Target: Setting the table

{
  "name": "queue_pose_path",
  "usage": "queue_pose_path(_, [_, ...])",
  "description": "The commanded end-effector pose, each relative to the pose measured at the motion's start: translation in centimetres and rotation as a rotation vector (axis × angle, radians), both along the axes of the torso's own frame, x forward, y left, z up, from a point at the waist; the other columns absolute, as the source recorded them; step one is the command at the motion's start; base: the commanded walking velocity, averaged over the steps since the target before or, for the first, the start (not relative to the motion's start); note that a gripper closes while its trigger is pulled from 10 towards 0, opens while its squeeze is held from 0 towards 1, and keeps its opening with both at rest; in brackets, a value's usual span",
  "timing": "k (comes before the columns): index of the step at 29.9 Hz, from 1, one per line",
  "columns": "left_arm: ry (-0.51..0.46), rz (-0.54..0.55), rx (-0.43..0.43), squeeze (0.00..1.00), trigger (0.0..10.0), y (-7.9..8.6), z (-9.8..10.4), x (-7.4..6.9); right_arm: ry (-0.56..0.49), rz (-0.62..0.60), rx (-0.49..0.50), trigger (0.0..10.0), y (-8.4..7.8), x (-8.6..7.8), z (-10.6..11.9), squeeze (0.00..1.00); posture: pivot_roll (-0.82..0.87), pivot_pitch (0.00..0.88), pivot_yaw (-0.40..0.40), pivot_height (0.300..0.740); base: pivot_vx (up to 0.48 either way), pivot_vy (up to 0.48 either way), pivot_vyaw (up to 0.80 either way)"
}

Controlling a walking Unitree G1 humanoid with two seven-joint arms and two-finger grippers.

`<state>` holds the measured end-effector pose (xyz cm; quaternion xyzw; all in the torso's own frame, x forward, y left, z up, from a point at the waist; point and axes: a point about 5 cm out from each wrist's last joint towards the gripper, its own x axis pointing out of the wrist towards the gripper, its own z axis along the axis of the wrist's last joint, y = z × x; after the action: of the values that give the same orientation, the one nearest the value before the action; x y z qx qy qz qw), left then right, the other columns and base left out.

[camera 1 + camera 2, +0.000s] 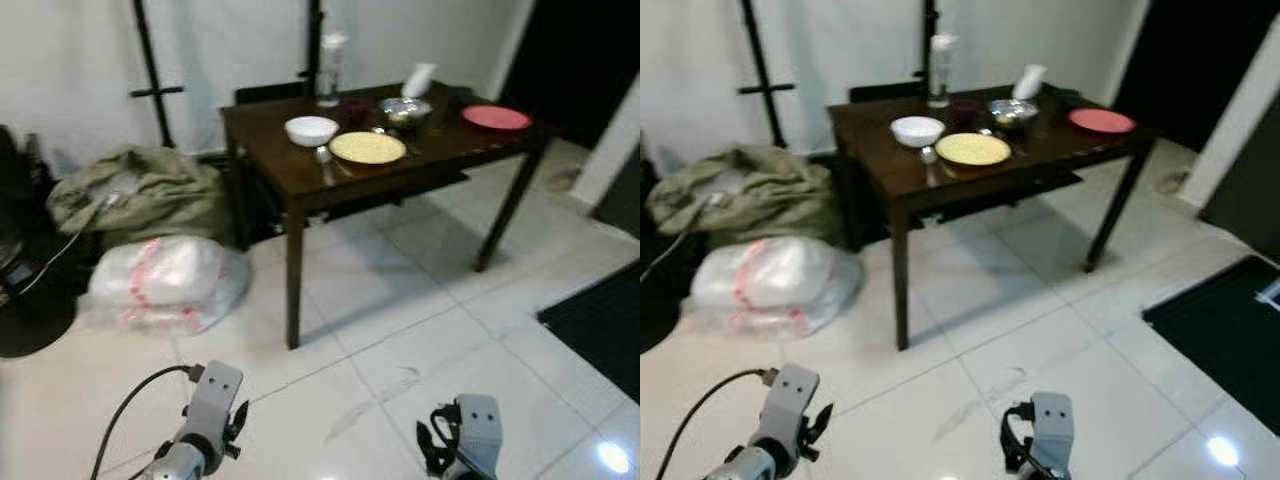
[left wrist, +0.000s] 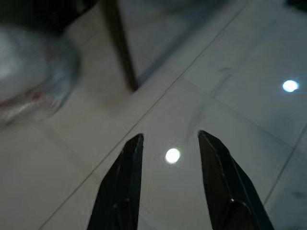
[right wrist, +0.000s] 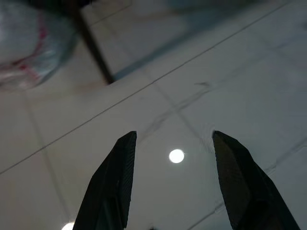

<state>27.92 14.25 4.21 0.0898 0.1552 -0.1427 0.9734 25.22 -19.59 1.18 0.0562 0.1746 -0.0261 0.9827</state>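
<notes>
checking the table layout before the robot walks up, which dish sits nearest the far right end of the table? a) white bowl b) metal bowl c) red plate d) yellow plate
c: the red plate lies by itself near the right end of the dark table, while the white bowl, yellow plate and metal bowl are grouped nearer its middle.

Home dining area: laid wooden table [image 1: 300, 175], tiled floor [image 1: 400, 340].

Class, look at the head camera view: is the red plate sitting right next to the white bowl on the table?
No: the red plate lies at the table's far right end, with the yellow plate between it and the white bowl.
</notes>
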Motion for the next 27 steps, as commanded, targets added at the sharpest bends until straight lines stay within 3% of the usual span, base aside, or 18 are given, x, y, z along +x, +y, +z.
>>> queue_pose_path(1, [0.043,0.014,0.005,0.0,10.0,0.66,-0.98,-0.74,0.022,-0.002,0.016,10.0,0.26,-0.34,-0.48,0.0,0.02,0.033,0.062,0.74,0.0,0.0,-0.8])
queue_pose_path(27, [0.021,0.005,-0.024,0.0,10.0,0.26,-0.62,-0.44,0.021,0.003,0.013,10.0,0.19,-0.14,-0.42,0.0,0.01,0.02,0.062,0.74,0.0,0.0,-0.8])
